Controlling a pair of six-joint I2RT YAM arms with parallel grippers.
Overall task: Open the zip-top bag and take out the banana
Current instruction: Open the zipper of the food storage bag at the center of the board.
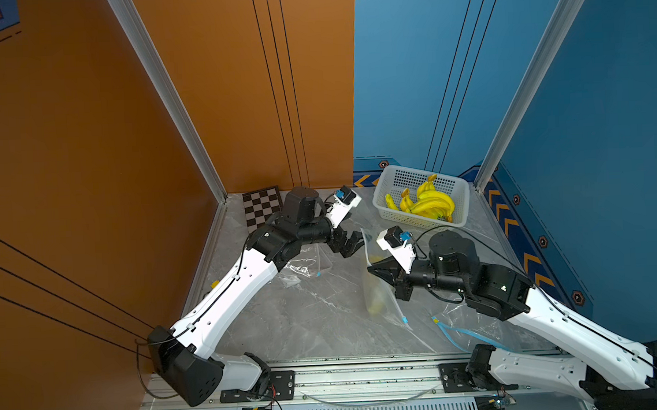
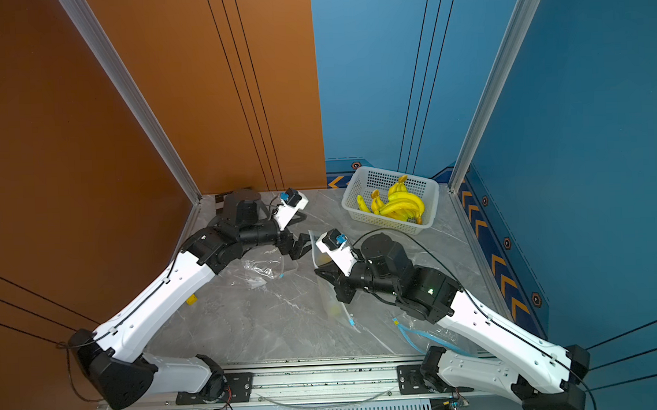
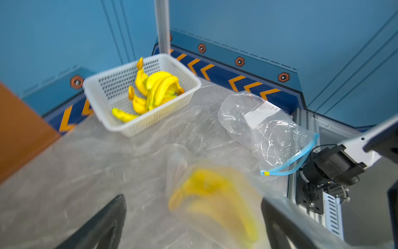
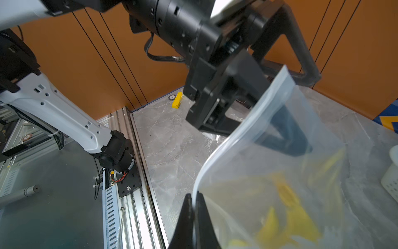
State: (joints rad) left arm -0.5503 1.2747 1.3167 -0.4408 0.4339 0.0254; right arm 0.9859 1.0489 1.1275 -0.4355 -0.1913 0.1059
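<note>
The clear zip-top bag [image 1: 378, 287] [image 2: 331, 295] hangs in the air over the middle of the table, with its blue zip end [image 1: 404, 320] toward the front. The yellow banana [image 1: 375, 306] [image 3: 206, 187] [image 4: 288, 204] shows blurred inside it. My right gripper [image 1: 369, 268] [image 2: 316, 271] [image 4: 195, 197] is shut on the zip edge of the bag's mouth. My left gripper [image 1: 353, 243] [image 2: 302, 245] [image 3: 192, 200] stands open just beside the bag's far corner, with nothing between its fingers.
A white basket [image 1: 406, 179] [image 3: 103, 112] holding several bananas stands at the back right. One empty clear bag [image 1: 303, 266] lies under my left arm. Another, with a blue zip [image 1: 473, 333] [image 3: 269, 133], lies by my right arm. A checkerboard [image 1: 262, 209] is at the back left.
</note>
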